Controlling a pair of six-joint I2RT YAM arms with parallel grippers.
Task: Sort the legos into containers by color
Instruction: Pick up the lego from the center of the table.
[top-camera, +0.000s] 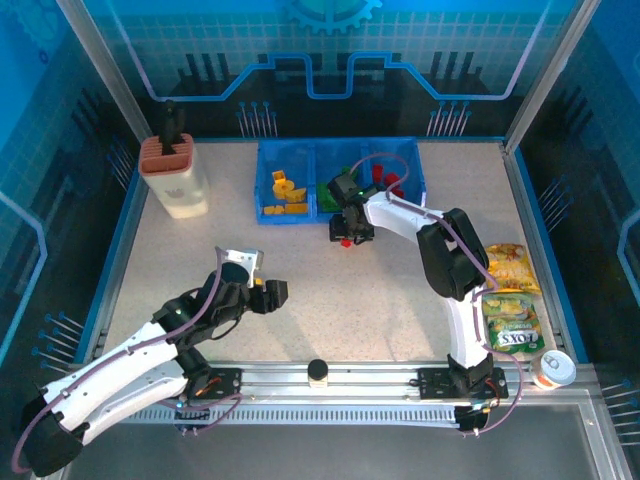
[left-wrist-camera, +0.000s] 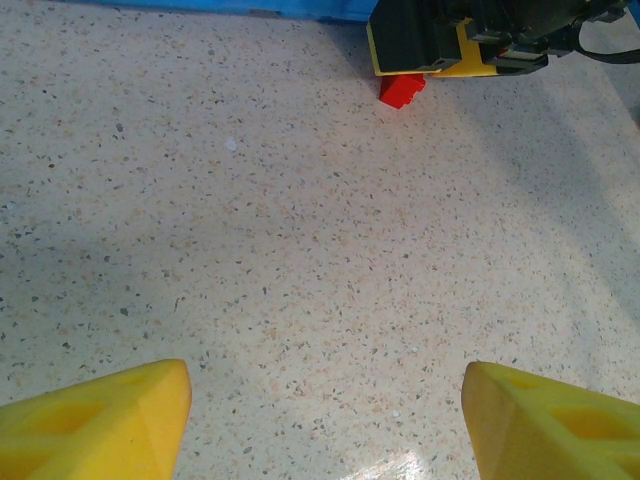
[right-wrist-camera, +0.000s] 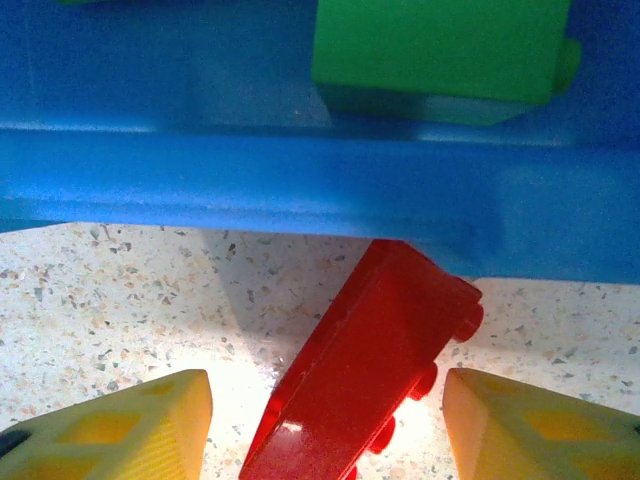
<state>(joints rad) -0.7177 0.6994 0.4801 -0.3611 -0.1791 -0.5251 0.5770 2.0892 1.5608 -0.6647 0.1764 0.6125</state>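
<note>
The blue three-compartment bin (top-camera: 262, 215) stands at the back of the table, with yellow legos (top-camera: 288, 192) in its left compartment, green legos (top-camera: 345, 180) in the middle and red legos (top-camera: 390, 182) on the right. One red lego (right-wrist-camera: 365, 370) lies tilted on the table against the bin's front wall (right-wrist-camera: 250, 185). My right gripper (right-wrist-camera: 325, 420) is open and straddles this brick, with a gap at each fingertip. A green lego (right-wrist-camera: 440, 50) sits just behind the wall. My left gripper (left-wrist-camera: 325, 420) is open above bare table, and the red lego (left-wrist-camera: 401, 89) lies far ahead of it.
A cream holder with a rust-red top (top-camera: 175, 175) stands at the back left. Two snack bags (top-camera: 512, 268) (top-camera: 515, 325) and a small cup (top-camera: 553, 368) lie along the right edge. A black knob (top-camera: 318, 372) sits on the front rail.
</note>
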